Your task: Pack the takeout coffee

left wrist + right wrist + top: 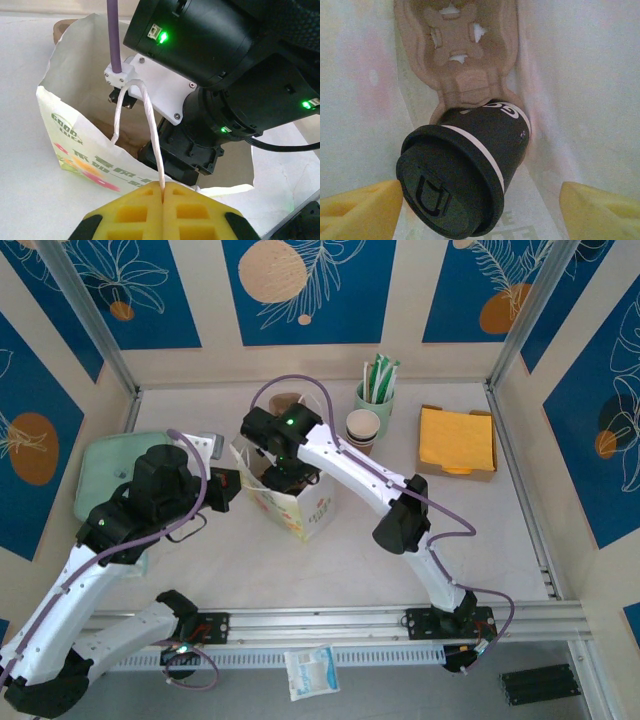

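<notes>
In the right wrist view the coffee (465, 170) lies inside the bag (300, 510), base against the carrier (465, 55) at 1 o'clock and lid tilted toward 7 o'clock, so its long axis runs 1-to-7 between the fingers. The right gripper (480, 210) is apart, with one pad just beside the lid at 9 o'clock and the other well clear at 3 o'clock; the right arm reaches down into the bag mouth and is the nearer arm, so withdrawal likely needs a straight lift. The left gripper (162, 192) is clamped on the handle (150, 125) from the bag's 9 o'clock side.
</notes>
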Controlling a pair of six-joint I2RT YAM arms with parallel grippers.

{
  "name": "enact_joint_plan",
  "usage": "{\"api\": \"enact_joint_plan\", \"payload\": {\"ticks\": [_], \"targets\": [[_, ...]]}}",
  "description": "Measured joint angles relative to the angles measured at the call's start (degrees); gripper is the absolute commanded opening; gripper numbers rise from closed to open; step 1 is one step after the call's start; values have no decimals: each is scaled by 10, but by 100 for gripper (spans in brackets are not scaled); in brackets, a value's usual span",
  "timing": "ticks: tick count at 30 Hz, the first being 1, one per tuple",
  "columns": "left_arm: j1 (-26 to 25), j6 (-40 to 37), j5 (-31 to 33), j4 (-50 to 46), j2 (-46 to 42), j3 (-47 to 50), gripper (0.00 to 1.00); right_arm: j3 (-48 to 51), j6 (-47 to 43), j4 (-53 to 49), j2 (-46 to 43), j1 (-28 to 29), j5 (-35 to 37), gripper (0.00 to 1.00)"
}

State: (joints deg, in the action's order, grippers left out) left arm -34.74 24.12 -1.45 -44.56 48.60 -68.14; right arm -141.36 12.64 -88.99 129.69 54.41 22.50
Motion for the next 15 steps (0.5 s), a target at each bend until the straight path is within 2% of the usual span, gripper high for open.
{"api": "enact_joint_plan", "payload": {"ticks": [15], "targets": [[0, 0, 0, 0, 8, 0, 0, -40, 5, -19, 0, 0, 0, 83]]}}
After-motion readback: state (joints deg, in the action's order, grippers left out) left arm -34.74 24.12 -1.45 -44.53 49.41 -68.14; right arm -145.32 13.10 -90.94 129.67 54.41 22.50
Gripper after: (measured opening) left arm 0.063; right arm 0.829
